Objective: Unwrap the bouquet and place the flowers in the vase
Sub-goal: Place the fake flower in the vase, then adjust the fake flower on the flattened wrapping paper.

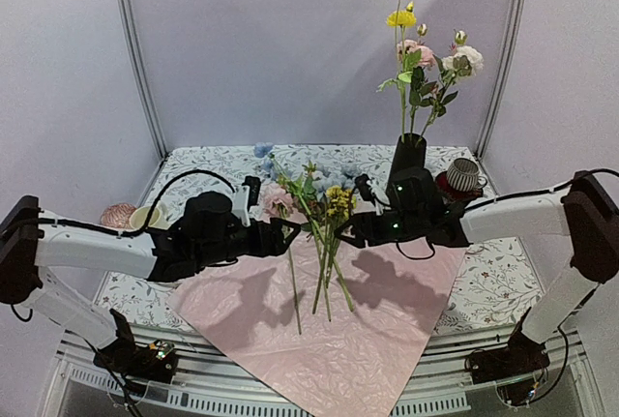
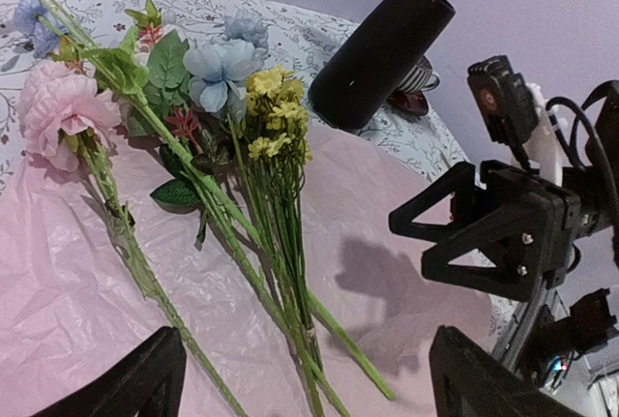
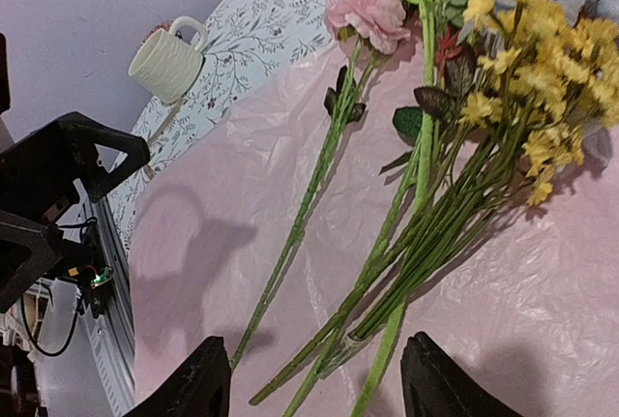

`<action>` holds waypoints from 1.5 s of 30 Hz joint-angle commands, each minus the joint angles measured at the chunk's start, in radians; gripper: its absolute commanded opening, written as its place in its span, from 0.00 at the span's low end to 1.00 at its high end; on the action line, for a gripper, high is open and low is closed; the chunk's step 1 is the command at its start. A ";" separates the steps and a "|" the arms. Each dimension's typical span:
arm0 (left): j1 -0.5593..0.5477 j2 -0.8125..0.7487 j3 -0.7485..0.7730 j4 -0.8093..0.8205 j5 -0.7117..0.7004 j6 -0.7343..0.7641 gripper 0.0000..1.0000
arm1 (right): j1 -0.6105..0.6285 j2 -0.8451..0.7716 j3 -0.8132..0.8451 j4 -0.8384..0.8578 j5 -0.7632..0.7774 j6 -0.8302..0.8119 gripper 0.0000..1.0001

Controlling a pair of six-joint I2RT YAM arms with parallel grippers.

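The loose flowers (image 1: pixel 324 233) lie flat on the spread pink wrapping paper (image 1: pixel 387 340) at the middle of the table (image 1: pixel 503 282), blooms toward the far side. 2 grippers flank them. The left gripper (image 1: pixel 287 235) has its fingers spread wide and grips nothing. The right gripper (image 1: pixel 351 233) has its fingers apart, with stems lying under the gap. Just behind the right gripper stands the vase (image 1: pixel 407 154), with several stems in it. A ribbed cup (image 1: pixel 464 175) sits beside the vase, and a cream mug (image 1: pixel 145 216) sits far left.

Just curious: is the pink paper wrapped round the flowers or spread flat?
Spread flat: the pink paper lies open under the loose flowers.
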 commanded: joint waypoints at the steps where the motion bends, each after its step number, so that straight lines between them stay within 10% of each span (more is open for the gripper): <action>1: 0.013 0.034 -0.002 -0.045 0.021 -0.014 0.88 | 0.046 0.070 0.038 0.076 -0.005 0.102 0.59; 10: 0.027 0.051 0.004 -0.076 0.036 -0.027 0.82 | 0.058 0.148 0.051 0.066 0.074 0.134 0.45; 45: 0.029 0.118 0.046 -0.096 0.084 0.055 0.79 | 0.024 0.352 0.142 0.169 0.204 0.233 0.50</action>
